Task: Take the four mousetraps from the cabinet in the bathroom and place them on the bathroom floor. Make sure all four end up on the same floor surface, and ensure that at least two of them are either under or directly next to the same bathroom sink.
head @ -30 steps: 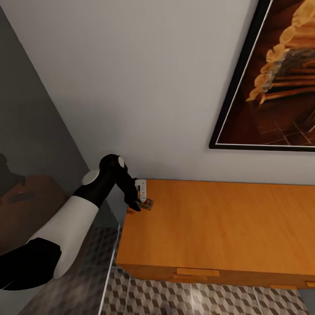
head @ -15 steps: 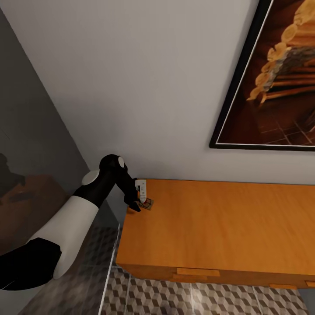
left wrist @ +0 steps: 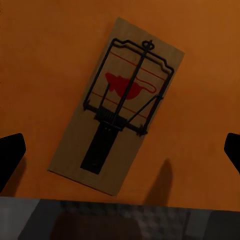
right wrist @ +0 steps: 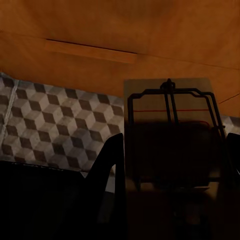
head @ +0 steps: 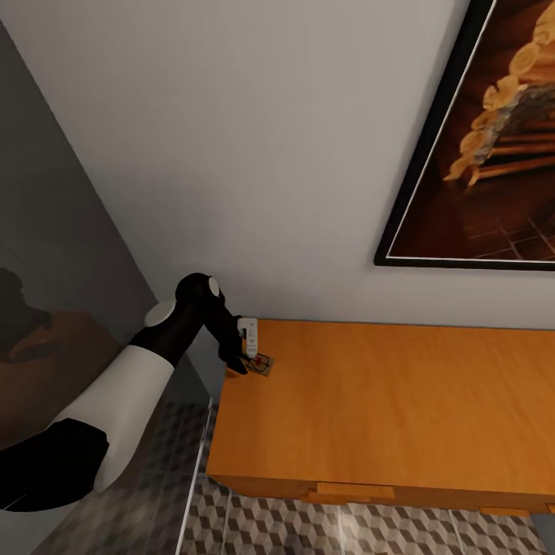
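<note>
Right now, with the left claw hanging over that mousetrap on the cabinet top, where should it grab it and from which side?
Come straight down from above and pinch the mousetrap across its two long wooden edges. It lies flat near the corner of the cabinet, so the thin board's sides are probably the safest hold, clear of the wire fittings on top. The open left claw already straddles it, though turned slightly off the board's line.

A plain white wall [head: 254, 154] carried a black-framed picture [head: 493, 146] at far right; a grey wall [head: 46, 193] stood left.
</note>
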{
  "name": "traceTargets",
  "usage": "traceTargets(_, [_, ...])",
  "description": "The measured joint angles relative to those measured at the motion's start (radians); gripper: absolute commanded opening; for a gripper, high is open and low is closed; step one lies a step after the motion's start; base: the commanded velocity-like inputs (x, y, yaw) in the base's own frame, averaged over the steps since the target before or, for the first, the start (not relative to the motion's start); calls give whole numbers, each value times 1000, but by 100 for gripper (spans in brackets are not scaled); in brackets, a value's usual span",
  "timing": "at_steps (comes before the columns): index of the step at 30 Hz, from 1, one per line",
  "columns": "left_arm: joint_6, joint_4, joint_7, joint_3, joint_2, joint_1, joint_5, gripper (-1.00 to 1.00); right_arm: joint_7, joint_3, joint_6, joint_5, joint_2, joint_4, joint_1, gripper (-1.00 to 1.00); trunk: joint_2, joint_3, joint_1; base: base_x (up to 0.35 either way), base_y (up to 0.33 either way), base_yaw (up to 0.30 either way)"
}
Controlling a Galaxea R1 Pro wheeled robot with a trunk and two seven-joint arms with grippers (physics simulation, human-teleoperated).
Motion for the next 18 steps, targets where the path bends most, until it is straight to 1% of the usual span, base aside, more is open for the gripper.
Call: traceTargets(18, [0, 1, 0, -1, -1, 0, 0, 100, 0, 0, 0, 0, 0, 0, 0, -100, 0, 0, 0, 0, 0, 0])
